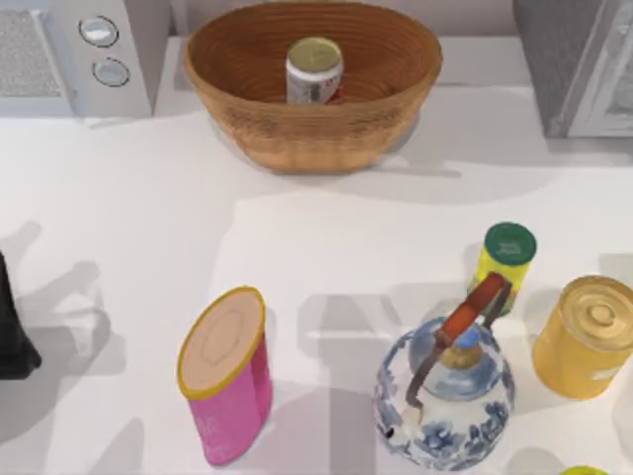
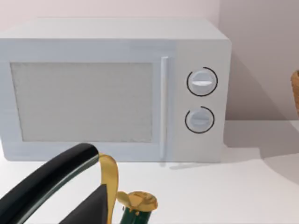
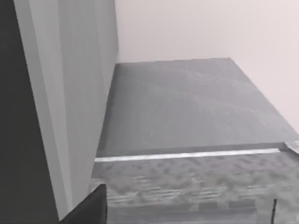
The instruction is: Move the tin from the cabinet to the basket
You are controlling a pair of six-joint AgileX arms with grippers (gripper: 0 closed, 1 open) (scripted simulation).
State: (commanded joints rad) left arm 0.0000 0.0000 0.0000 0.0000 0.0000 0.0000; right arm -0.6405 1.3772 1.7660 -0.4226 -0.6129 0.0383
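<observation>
The tin (image 1: 315, 71), a short can with a dull gold top and a white label with red marks, stands upright inside the brown wicker basket (image 1: 237, 111) at the back middle of the table. The grey speckled cabinet (image 1: 559, 59) with its pale white-framed door stands at the back right corner. The right wrist view looks down over the cabinet's flat grey top (image 3: 187, 107) from close by. The left wrist view faces the back left of the table, with a sliver of the basket's rim (image 2: 295, 93) at its edge.
A light grey microwave (image 1: 89, 49) (image 2: 112, 88) with two knobs stands at the back left. A dark kettle (image 1: 12, 336) (image 2: 135, 205) sits at the left edge. In front stand a pink canister (image 1: 229, 381), a blue-white teapot (image 1: 445, 396), a slim green-lidded can (image 1: 506, 259) and a gold tin (image 1: 586, 336).
</observation>
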